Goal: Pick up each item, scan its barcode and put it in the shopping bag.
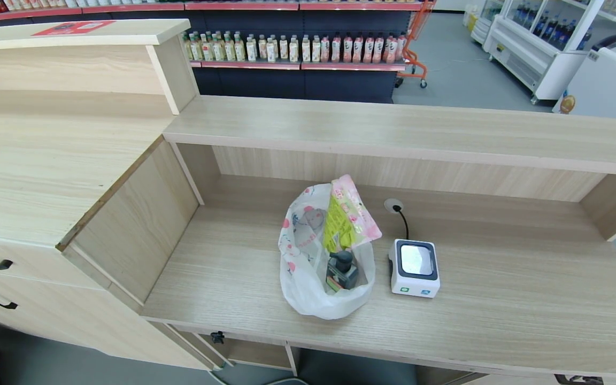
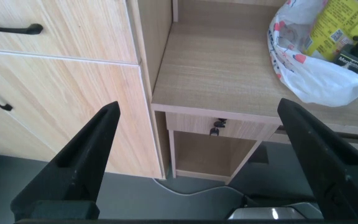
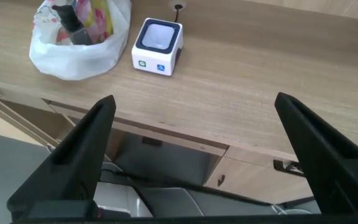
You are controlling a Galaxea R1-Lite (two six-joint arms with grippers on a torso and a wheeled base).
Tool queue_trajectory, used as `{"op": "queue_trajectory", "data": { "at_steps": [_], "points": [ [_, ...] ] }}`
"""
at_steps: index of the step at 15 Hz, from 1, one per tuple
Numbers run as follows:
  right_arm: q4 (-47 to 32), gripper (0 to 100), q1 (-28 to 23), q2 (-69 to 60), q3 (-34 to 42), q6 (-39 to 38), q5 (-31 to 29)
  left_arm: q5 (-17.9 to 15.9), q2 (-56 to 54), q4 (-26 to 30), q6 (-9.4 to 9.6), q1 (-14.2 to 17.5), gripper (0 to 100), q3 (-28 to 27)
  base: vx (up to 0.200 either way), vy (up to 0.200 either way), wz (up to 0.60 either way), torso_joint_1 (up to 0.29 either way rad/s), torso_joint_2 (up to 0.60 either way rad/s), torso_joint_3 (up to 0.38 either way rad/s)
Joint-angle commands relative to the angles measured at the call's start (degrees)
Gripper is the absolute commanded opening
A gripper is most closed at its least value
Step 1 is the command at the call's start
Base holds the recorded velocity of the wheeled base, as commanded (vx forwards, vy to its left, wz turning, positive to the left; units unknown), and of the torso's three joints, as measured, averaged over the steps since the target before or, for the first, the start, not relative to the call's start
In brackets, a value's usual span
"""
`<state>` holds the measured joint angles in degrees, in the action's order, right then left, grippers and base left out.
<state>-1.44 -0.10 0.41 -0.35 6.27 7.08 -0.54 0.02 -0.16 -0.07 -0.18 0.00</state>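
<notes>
**Item 1: shopping bag** [image 1: 308, 291]. Thin white plastic film with pink prints. It stands open-mouthed on the surface [image 1: 527, 305], just beside the barcode scanner [image 1: 415, 267] on the scanner's left.
- Handling (judged): soft, light and shapeless, and it will slump if pushed.
- Hold: a gathered fold of the rim, never the side wall.

**Item 2: snack packet** [image 1: 348, 216]. Yellow-green and pink. It sits in the bag on the side nearer the scanner, tilted, with its upper end sticking out of the mouth.
- Handling (judged): light, crinkly and slippery, with contents that are likely crushable.
- Hold: the flat sealed upper edge, pinched lightly.

**Item 3: dark capped bottle** [image 1: 341, 270]. It sits low in the bag, cap up, in front of the packet.
- Handling (judged): stiff, and the heaviest piece here.
- Hold: across the body under the cap, although the bag wall crowds it.

**Item 4: scanner.** White cube with its window facing up. A black cable [image 1: 403, 223] runs from behind it.

**Left tool** [image 2: 199, 109]. Fingers spread wide with nothing between them. It is held off the front edge of the surface, well apart from the scanner, on the bag's side.

**Right tool** [image 3: 194, 99]. Also spread wide and empty. It is held off the front edge, well apart from the scanner.
</notes>
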Motion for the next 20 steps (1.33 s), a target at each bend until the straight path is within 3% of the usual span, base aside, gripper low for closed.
{"op": "queue_trajectory", "data": {
  "at_steps": [1, 15, 20],
  "points": [
    [-0.3, 100, 0.0, -0.4, 0.0, -0.1, 0.0, 0.0, 0.0, 0.0, -0.01, 0.0, 100, 0.0, 0.000, 0.000, 0.00, 0.000, 0.00, 0.000],
    [-0.3, 100, 0.0, -0.4, 0.0, 0.0, 0.0, 0.0, 0.1, 0.0, -0.28, 0.0, 100, 0.0, 0.000, 0.000, 0.00, 0.000, 0.00, 0.000],
    [-0.3, 100, 0.0, -0.4, 0.0, 0.0, 0.0, -0.1, 0.1, 0.0, 0.07, 0.0, 100, 0.0, 0.000, -0.200, 0.00, 0.005, 0.00, 0.001]
  ]
}}
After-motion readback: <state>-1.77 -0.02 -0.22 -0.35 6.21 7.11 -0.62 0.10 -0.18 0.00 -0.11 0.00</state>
